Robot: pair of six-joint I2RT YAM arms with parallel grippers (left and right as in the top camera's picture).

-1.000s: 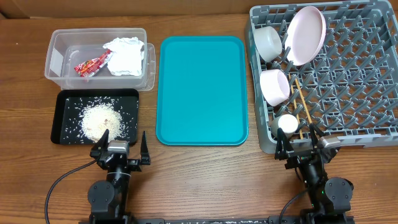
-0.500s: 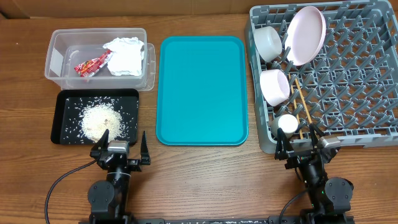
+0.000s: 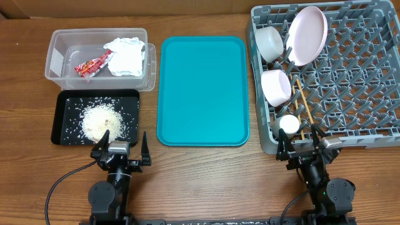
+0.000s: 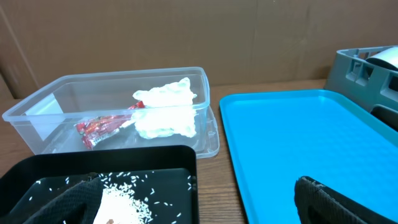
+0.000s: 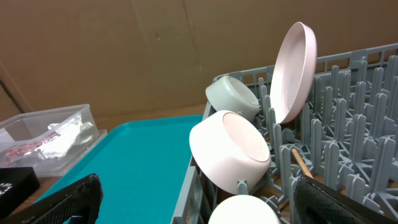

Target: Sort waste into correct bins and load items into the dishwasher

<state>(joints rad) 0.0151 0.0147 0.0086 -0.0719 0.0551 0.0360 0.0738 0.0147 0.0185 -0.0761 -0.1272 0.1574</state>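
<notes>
The clear tub (image 3: 61, 45) at the back left holds the crumpled white napkin (image 3: 127, 56) and the red wrapper (image 3: 92, 64); both also show in the left wrist view, the napkin (image 4: 165, 111) beside the wrapper (image 4: 102, 126). The black tray (image 3: 65, 131) in front of it holds loose rice (image 3: 100, 120). The grey dish rack (image 3: 362, 94) on the right holds a large plate (image 3: 307, 34), two bowls (image 3: 270, 42) (image 3: 275, 87), a small cup (image 3: 289, 124) and chopsticks (image 3: 304, 106). My left gripper (image 3: 121, 150) is open and empty near the front edge. My right gripper (image 3: 302, 147) is open and empty before the rack.
A large teal serving tray (image 3: 202, 89) lies between the bins and the rack with nothing on it. A cardboard wall stands behind the table. Black cables run from both arm bases at the front edge.
</notes>
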